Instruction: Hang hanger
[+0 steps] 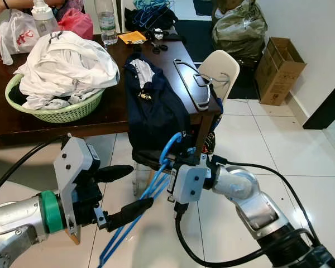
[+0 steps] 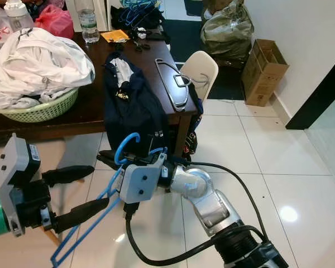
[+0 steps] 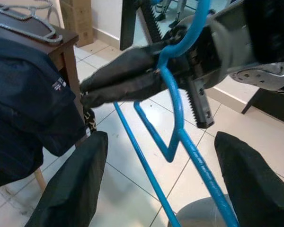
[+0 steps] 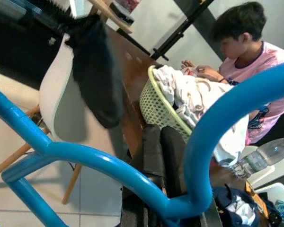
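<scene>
Your right gripper point(image 3: 118, 85) has its fingers closed on the neck of the blue hanger point(image 1: 156, 187), just under the hook, holding it low in front of the table point(image 1: 109, 111). The hanger's lower end is just in view at the bottom edge of the head views. Your left gripper point(image 1: 125, 192) sits beside it with fingers spread apart, the hanger bars passing between them without touching. A dark jacket point(image 1: 153, 106) drapes over the table edge, hiding the chair point(image 1: 220, 67) behind.
</scene>
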